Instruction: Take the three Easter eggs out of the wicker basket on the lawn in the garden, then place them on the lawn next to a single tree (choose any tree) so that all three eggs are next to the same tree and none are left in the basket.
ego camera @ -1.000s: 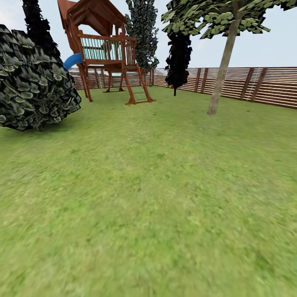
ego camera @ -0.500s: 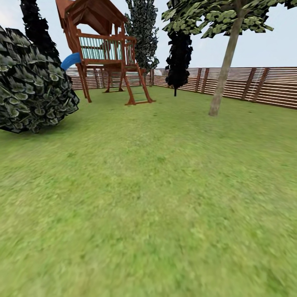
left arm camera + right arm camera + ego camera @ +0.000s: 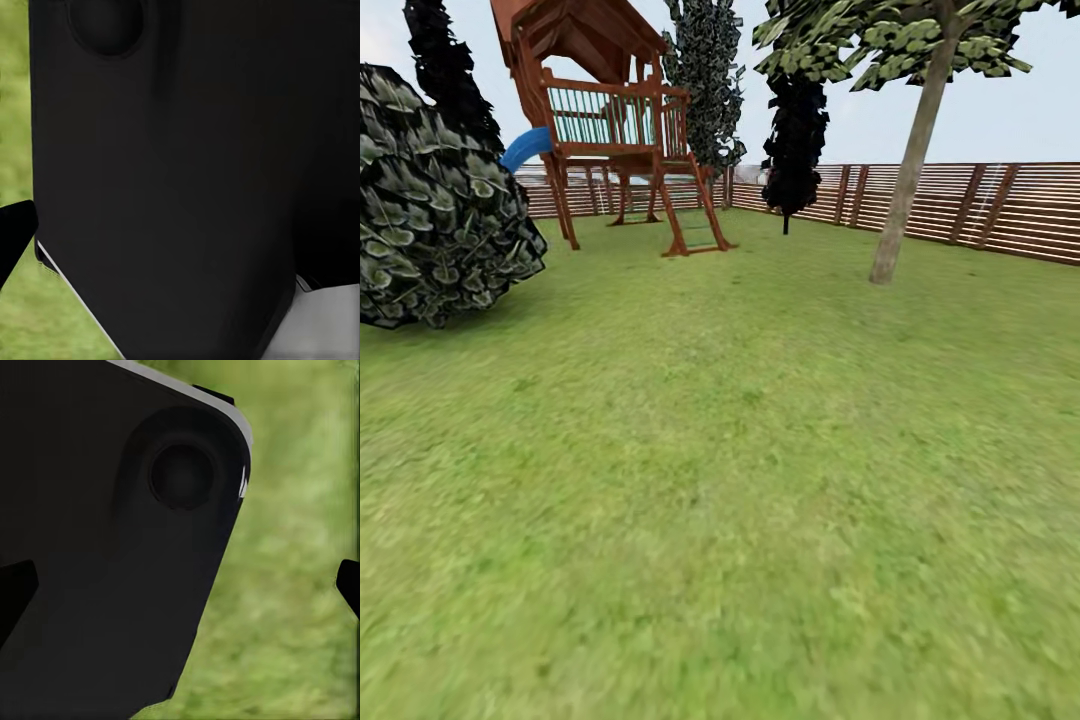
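So we're looking out over the lawn (image 3: 740, 480), which takes up most of the head view, just flat green grass running out to the fence. The tree (image 3: 905, 170) with the smooth pale trunk stands on the grass off to the right, leaning a bit, its speckled foliage spreading across the top of the view. Behind it runs the brown slat fence (image 3: 1000, 210) along the far edge of the garden.

Further left there's the wooden playset (image 3: 615, 120) with a ladder down to the grass and a bit of blue slide (image 3: 525, 150) poking out beside it. A big dark leafy bush (image 3: 435, 210) sits at the left edge, and a couple of dark thin trees (image 3: 795, 130) stand back near the fence.

On the wrist cams we mostly get black robot body (image 3: 180, 165) up close with grass at the edges. Dark tips of the right claw (image 3: 180, 589) show at both sides of its view, well apart, so it's spread wide. For the left claw we can't tell.
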Available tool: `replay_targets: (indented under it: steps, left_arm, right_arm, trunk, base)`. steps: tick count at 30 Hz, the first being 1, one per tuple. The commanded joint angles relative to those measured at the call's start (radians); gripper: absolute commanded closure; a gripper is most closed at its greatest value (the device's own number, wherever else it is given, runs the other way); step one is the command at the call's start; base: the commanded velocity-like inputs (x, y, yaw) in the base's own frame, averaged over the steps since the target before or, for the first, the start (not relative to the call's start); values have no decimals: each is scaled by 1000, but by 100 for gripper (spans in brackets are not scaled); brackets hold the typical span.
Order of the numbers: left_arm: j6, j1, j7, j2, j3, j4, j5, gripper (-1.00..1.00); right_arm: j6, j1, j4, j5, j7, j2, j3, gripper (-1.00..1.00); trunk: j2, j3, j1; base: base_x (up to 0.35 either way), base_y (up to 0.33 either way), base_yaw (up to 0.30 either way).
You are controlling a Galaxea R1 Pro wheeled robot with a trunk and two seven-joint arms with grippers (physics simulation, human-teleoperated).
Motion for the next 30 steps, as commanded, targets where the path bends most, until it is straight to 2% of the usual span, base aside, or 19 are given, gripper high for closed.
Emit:
replay_targets:
  steps: [1,30]
  left_arm:
    - [-2,-1,-1,0,6,0,7,-100]
    - [-2,0,-1,0,5,0,6,-100]
  right_arm:
    - [-3,-1,1,1,0,0,4,-100]
    - [-3,-1,-1,5,0,3,3,-100]
  trunk:
    - [0,-1,1]
    - [0,-1,1]
  base:
    - [338,0,0]
    - [339,0,0]
